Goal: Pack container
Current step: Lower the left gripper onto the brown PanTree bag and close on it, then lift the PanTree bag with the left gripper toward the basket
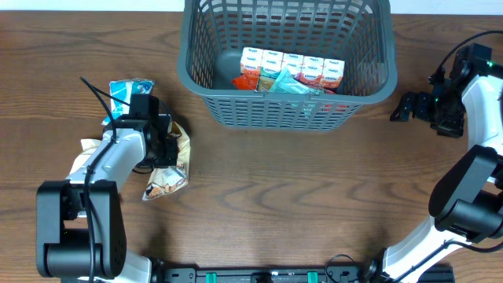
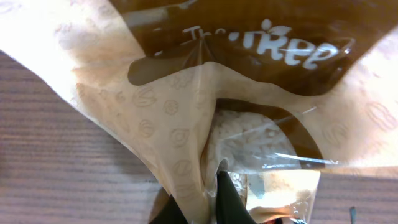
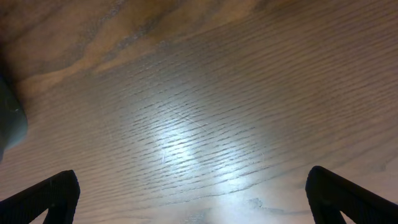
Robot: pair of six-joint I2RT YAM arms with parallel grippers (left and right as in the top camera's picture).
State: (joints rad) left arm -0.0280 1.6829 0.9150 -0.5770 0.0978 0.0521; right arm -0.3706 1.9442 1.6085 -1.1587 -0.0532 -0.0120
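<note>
The dark grey slotted basket (image 1: pixel 206 79) stands at the top middle, holding several white and red snack boxes (image 1: pixel 292 66) and a teal packet (image 1: pixel 284 83). My left gripper (image 1: pixel 171 147) is shut on a tan and brown snack bag (image 1: pixel 167 179) lying on the table at the left. In the left wrist view the bag (image 2: pixel 186 93) fills the frame, and its film is pinched between the dark fingers (image 2: pixel 208 202). My right gripper (image 1: pixel 405 108) is open and empty, low over bare table right of the basket. Its fingertips (image 3: pixel 193 193) are spread wide over the wood.
A blue and white packet (image 1: pixel 126 94) lies behind the left gripper, and a pale packet (image 1: pixel 86 149) shows under the left arm. The wooden table (image 1: pixel 299 196) spreads in front of the basket.
</note>
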